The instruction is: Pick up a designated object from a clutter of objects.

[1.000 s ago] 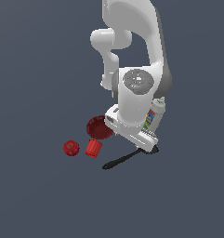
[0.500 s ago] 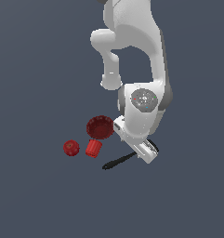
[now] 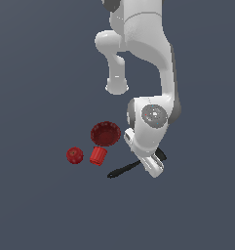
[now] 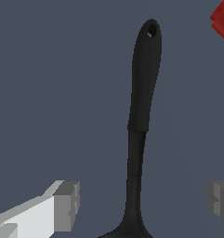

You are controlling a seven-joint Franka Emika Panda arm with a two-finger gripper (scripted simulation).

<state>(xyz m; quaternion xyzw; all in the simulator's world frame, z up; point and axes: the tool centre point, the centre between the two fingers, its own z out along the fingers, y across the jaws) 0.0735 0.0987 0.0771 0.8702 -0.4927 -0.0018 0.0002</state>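
Distant raised exterior view; close wrist view (shared: spatula [image 3: 124, 169] [image 4: 140, 116]).

One spatula [image 3: 125, 169], black, lies just beside one red cup [image 3: 97, 156]. Near the cup are one dark red bowl [image 3: 105, 133] and one red ball [image 3: 74, 155]. That makes four loose items in view, three of them red, plus one arm [image 3: 147, 73].

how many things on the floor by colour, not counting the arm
red: 3 (ribbed bowl, cup, ball)
black: 1 (spatula)
total: 4 in view; the arm may hide more
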